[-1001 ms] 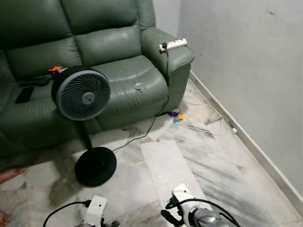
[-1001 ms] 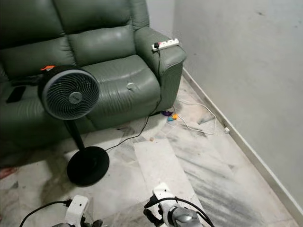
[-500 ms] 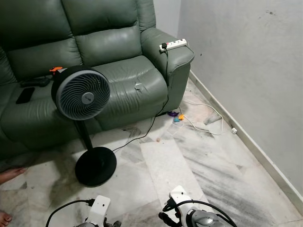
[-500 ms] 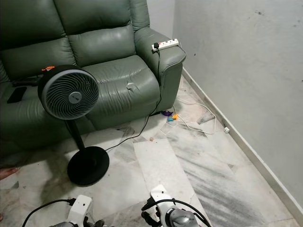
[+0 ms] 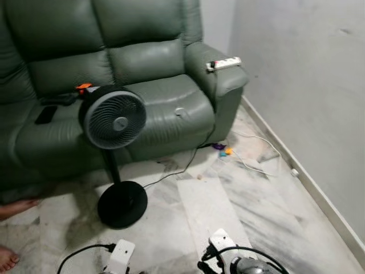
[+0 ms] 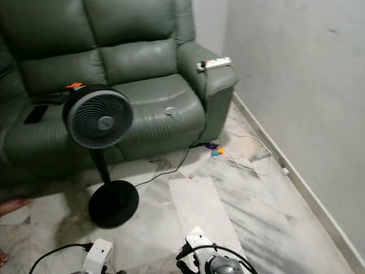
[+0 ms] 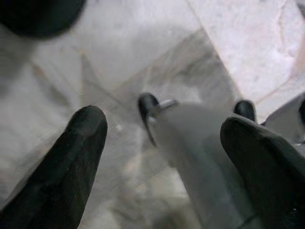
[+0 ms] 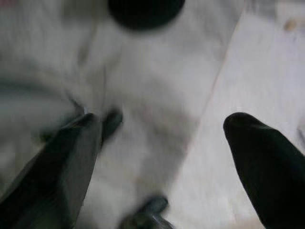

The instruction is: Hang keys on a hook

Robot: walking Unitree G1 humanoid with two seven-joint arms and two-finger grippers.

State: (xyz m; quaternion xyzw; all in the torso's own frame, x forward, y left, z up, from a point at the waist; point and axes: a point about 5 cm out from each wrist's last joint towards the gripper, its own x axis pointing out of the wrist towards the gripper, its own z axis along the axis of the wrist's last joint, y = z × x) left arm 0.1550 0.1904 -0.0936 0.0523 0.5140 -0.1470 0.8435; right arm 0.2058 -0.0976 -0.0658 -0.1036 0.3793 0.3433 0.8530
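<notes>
A small pale object [image 5: 180, 112] lies on the right seat cushion of the green leather sofa [image 5: 154, 63]; it is too small to tell whether it is the keys. Both arms hang low at the bottom edge of the eye views, the left wrist [image 5: 120, 258] and the right wrist [image 5: 236, 264] over the marble floor. In the left wrist view my left gripper [image 7: 164, 138] is open with nothing held, a blurred grey part of the robot beyond it. My right gripper [image 8: 162, 129] is open too, above bare floor.
A black standing fan [image 5: 113, 120] on a round base [image 5: 122, 204] stands in front of the sofa. A white power strip [image 5: 223, 63] lies on the armrest. Cables [image 5: 251, 162] and small coloured bits [image 5: 223, 150] lie by the grey wall [image 5: 308, 85]. A person's bare feet [image 5: 16, 206] are at the left.
The whole picture has shifted right and down and blurred, so the camera has turned left. The sofa, fan and cables stay put. Both arms still hang low.
</notes>
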